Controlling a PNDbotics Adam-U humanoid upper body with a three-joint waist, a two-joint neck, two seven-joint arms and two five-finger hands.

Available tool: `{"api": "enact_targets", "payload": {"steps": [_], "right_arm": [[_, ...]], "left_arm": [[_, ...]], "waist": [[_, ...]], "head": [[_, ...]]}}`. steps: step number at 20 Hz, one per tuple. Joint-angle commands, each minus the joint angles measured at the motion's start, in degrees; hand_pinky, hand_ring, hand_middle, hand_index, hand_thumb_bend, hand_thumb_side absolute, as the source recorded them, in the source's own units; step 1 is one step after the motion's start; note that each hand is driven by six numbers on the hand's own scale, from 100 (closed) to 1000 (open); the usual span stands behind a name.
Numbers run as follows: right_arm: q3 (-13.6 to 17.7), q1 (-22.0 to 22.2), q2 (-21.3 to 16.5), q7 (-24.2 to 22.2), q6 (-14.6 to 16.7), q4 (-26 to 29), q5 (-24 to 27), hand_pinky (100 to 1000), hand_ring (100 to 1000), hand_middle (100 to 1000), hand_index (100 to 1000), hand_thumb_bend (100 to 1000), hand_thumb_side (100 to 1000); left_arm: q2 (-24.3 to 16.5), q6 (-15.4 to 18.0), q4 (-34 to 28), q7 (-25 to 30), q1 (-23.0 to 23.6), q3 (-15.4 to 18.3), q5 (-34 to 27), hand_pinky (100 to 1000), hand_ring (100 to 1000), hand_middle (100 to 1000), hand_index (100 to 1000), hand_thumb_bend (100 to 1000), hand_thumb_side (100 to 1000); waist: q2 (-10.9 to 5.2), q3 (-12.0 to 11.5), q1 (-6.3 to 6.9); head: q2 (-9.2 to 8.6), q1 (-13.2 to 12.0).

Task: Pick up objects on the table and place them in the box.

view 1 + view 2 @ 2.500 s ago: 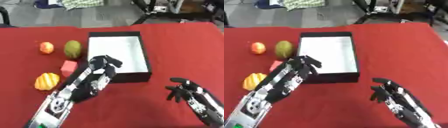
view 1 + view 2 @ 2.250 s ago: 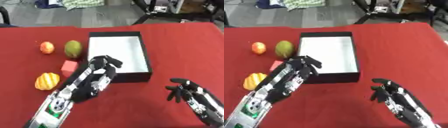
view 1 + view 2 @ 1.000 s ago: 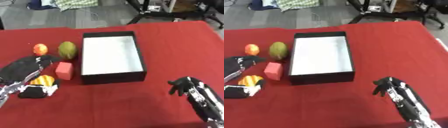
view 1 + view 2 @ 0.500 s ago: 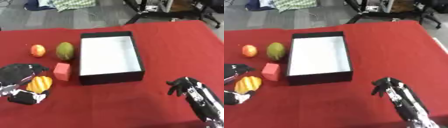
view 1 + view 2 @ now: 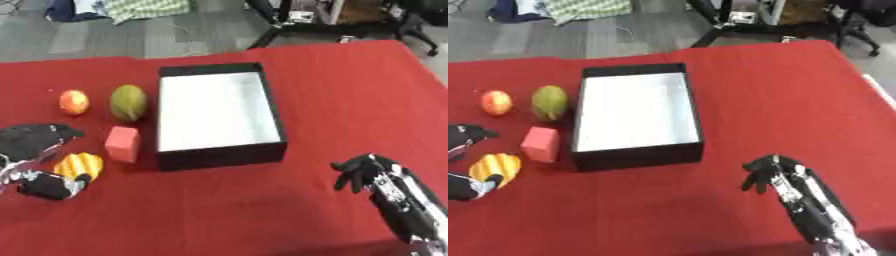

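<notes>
Beside the box, a pink block flanks the left hand cupping a yellow fruit.

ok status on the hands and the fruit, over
Left hand around yellow fruit, not lifted. Right hand idle, fingers curled. Box empty, path clear.

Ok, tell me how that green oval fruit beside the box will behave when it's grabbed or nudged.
The green fruit looks rounded and smooth, so it may roll if nudged and could slip in curled fingers. It appears solid rather than floppy. It lies close to the box and the pink block, so there is little room on those sides.
</notes>
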State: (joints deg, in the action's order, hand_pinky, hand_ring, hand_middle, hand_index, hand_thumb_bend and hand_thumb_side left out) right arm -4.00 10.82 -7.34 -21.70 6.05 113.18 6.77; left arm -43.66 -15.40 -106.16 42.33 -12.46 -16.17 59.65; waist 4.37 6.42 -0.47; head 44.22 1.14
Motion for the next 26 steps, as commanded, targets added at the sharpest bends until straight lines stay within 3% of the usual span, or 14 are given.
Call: {"api": "enact_targets", "payload": {"steps": [1,6,10,12,14,16,19,26], "right_arm": [[-0.1,0.0,-0.9,-0.1,0.0,1.4,-0.3,874,495,306,609,100,671],[-0.2,0.0,-0.9,-0.2,-0.1,1.4,-0.3,874,495,306,610,100,672],[0.0,0.0,-0.8,-0.1,-0.1,1.4,-0.3,874,495,306,610,100,681],[0.0,0.0,-0.8,-0.1,-0.2,1.4,-0.4,874,495,306,610,100,682],[0.0,0.0,-0.8,-0.1,-0.2,1.4,-0.4,874,494,306,610,100,683],[0.0,0.0,-0.8,0.0,-0.2,1.4,-0.5,874,494,306,610,100,685],[0.1,0.1,-0.8,0.1,-0.2,1.4,-0.6,874,494,305,610,100,687],[0.2,0.2,-0.9,0.3,-0.2,1.4,-0.7,874,494,305,610,100,682]], "left_arm": [[0.0,-0.7,4.1,-2.7,-1.9,-0.1,-1.8,827,757,823,962,235,564],[1.8,-0.8,10.3,-6.6,-3.3,-0.9,-4.5,817,740,798,941,190,564],[2.8,0.0,13.7,-5.9,-3.2,-1.7,-7.8,809,724,783,931,161,646],[2.8,0.4,14.5,-4.9,-3.1,-1.8,-8.6,803,703,760,914,156,573],[2.8,0.7,14.4,-4.9,-3.0,-1.5,-8.5,759,601,640,826,148,249],[2.8,0.5,13.7,-6.5,-2.9,-1.0,-8.1,700,515,534,738,100,229],[2.5,-0.7,11.6,-11.4,-2.7,0.0,-7.3,597,392,402,597,100,216],[-0.2,-3.7,-2.5,-19.7,-5.3,4.6,-10.5,570,357,369,570,100,229]], "waist": [[-1.56,0.1,0.73],[-1.54,0.2,0.72],[-1.48,0.3,0.73],[-1.45,0.2,0.74],[-1.44,0.2,0.72],[-1.43,0.1,0.7],[-1.45,0.0,0.69],[-1.68,-0.2,0.68]], "head": [[-0.1,0.1],[-0.1,0.1],[-0.1,0.1],[-0.1,0.1],[-0.1,0.3],[-0.1,0.3],[-0.1,0.2],[-0.1,0.5]]}}
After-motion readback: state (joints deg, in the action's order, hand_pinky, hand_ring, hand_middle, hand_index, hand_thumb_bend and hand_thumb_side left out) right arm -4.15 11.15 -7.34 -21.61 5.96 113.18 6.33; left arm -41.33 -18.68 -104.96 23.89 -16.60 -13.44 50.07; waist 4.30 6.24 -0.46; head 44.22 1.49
